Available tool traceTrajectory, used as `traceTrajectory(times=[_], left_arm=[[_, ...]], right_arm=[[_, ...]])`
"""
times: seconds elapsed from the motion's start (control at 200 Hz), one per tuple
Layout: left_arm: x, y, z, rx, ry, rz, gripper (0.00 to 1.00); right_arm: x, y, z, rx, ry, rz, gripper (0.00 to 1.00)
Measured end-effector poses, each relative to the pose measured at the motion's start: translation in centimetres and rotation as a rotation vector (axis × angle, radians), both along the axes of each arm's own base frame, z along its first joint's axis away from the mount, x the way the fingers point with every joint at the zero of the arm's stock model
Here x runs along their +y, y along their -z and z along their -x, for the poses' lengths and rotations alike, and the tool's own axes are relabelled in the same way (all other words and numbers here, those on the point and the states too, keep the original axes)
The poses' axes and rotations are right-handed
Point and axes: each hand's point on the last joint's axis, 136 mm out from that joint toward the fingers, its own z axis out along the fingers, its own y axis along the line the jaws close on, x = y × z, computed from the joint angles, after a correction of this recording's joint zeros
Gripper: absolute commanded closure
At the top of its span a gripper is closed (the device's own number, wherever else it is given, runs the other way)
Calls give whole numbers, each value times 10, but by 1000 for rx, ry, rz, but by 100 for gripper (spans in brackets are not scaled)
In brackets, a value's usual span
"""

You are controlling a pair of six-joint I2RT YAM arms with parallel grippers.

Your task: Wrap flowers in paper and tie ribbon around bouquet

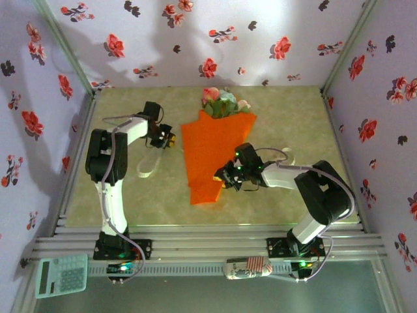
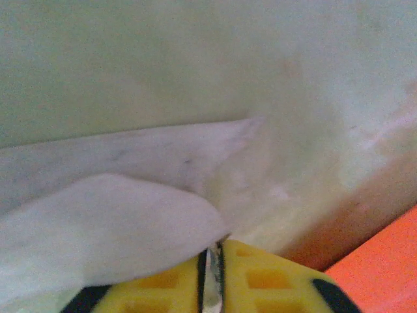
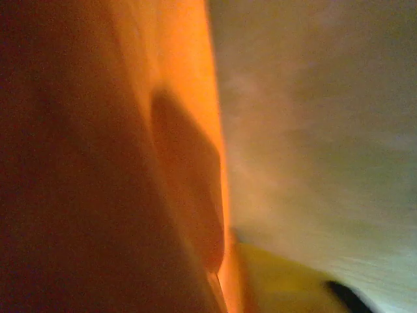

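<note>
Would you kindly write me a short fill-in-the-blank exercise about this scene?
Pink and cream flowers poke from the far end of the creased ___ paper sheet.
The left gripper has yellow fingers pinching the sheer whitish ___.
The right gripper sits at that sheet's ___ edge.
Missing words: orange; ribbon; right.

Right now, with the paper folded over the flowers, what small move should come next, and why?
Probably carry the ribbon toward the paper. The left fingers pinch the ribbon, which lies on the table left of the paper, not around it. The right fingers sit at the paper's right edge, apparently steadying it.
</note>
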Motion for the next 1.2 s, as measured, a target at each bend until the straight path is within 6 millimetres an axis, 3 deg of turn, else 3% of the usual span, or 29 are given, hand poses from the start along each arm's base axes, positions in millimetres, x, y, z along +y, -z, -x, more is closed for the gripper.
traceTrajectory(times=[0.055, 0.14, 0.28, 0.35, 0.425, 0.535, 0.605, 0.77, 0.95, 1.06, 1.2], left_arm=[[5, -5, 6, 10, -8, -22, 58], [14, -22, 18, 22, -23, -59, 50], [26, -64, 36, -17, -47, -94, 44], [31, -82, 46, -41, -55, -99, 43], [35, -94, 55, -50, -50, -106, 42], [41, -93, 63, -40, 13, -142, 42], [45, -88, 70, -17, 70, -178, 41], [57, -74, 84, 40, 211, -277, 39], [65, -69, 90, 62, 267, -306, 39], [67, -69, 90, 59, 279, -308, 39], [67, -69, 90, 59, 288, -310, 39]], right_arm=[[-7, 3, 1, 5, -8, 64, 46], [-19, -4, -6, -18, -8, 173, 39], [-54, -49, -32, -114, 54, 298, 37], [-92, -72, -52, -155, 142, 353, 37], [-149, -85, -73, -164, 251, 446, 37], [-225, -80, -93, -122, 345, 606, 37], [-251, -66, -99, -72, 338, 673, 36], [-267, -26, -112, 32, 234, 770, 34], [-270, -4, -116, 74, 178, 806, 34], [-274, 0, -120, 80, 172, 831, 30], [-283, -15, -110, 47, 199, 870, 23]])
